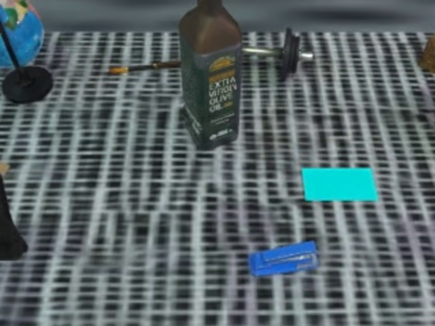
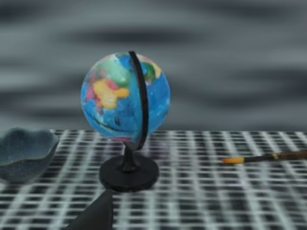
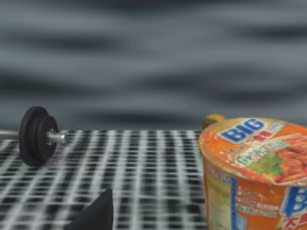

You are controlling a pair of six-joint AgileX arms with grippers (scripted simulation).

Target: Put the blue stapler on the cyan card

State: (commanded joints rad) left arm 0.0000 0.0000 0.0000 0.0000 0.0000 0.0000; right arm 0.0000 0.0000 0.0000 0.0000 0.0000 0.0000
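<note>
The blue stapler (image 1: 283,259) lies flat near the table's front, right of centre, with its silvery strip facing up. The cyan card (image 1: 339,184) lies flat behind it and a little to the right, apart from it, with nothing on it. My left arm (image 1: 8,227) is parked at the table's left edge, far from both. In the left wrist view only one dark fingertip (image 2: 98,215) shows, with nothing beside it. My right arm is out of the top view; its wrist view also shows a single fingertip (image 3: 98,213) over bare table. Neither gripper holds anything.
A tall olive oil bottle (image 1: 210,75) stands at the back centre, with a dumbbell (image 1: 291,53) and a brush (image 1: 146,66) behind it. A globe (image 1: 17,34) stands at the back left beside a blue bowl (image 2: 24,153). A noodle cup (image 3: 256,172) stands at the far right.
</note>
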